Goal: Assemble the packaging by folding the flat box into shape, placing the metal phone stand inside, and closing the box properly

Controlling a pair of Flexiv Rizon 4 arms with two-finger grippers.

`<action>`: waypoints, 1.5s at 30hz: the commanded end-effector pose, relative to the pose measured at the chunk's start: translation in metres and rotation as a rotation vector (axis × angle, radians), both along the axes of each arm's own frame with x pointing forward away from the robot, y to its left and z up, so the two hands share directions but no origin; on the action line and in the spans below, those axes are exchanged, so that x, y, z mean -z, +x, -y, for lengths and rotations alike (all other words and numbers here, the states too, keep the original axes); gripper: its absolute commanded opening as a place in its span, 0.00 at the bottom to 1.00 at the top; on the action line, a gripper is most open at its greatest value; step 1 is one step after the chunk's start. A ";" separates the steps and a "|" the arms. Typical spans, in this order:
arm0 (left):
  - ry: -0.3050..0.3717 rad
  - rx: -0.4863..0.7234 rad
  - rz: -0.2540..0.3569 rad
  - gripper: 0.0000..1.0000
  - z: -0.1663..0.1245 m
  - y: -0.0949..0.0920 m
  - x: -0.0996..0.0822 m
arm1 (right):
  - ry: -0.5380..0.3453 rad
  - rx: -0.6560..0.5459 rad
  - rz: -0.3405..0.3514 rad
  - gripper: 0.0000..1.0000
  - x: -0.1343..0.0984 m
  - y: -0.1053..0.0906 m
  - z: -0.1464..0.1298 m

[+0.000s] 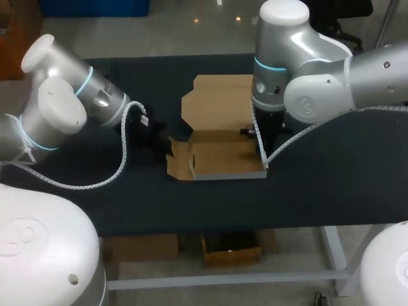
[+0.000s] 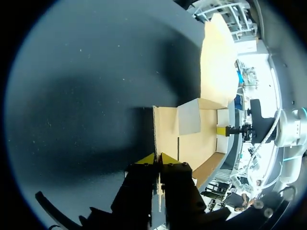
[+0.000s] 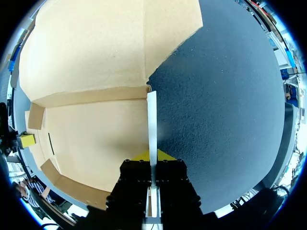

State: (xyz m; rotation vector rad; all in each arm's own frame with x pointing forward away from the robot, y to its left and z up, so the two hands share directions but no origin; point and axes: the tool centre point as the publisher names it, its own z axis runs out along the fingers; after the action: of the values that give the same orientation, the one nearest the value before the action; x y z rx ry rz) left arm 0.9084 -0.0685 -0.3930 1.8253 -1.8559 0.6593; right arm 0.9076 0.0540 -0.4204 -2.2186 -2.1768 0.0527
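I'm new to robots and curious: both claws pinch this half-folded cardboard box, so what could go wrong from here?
The left gripper and right gripper each pinch only a thin wall of the box; uneven pulling might tear or crease it, or a wall could slip free. The box might also slide across the table.

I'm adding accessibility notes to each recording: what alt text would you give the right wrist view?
The right claw pinches the upright side wall of an open cardboard box, seen edge-on between its yellow tips. On one side of that wall lie the box's floor and its flat lid. On the other side is the dark table.
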 end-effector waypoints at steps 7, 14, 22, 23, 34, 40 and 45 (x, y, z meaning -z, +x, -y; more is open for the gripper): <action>0.183 -0.062 0.086 0.00 0.021 -0.015 -0.025 | 0.001 -0.001 -0.002 0.00 0.000 0.000 0.000; 0.326 -0.080 0.127 0.00 0.038 -0.013 -0.031 | 0.001 -0.001 -0.002 0.00 0.000 0.000 0.000; 0.459 -0.102 0.185 0.00 0.051 -0.007 -0.034 | 0.001 -0.001 -0.002 0.00 0.000 0.000 0.000; 0.462 -0.101 0.187 0.00 0.052 -0.006 -0.035 | 0.001 -0.001 -0.002 0.00 0.000 0.000 0.000; 0.386 -0.140 0.179 0.65 0.022 -0.015 -0.053 | 0.001 -0.001 -0.002 0.00 0.000 0.000 0.000; 0.268 -0.138 0.128 0.58 -0.010 -0.013 -0.053 | 0.001 -0.001 -0.002 0.00 0.000 0.000 0.000; 0.174 -0.094 0.078 0.53 -0.027 -0.014 -0.048 | 0.001 -0.001 -0.002 0.00 0.000 0.000 0.000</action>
State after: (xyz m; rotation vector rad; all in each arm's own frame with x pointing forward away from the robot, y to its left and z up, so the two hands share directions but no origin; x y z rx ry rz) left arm 0.8905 -0.0572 -0.3427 2.1666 -2.0220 0.5086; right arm 0.9074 0.0534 -0.4202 -2.2174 -2.1769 0.0520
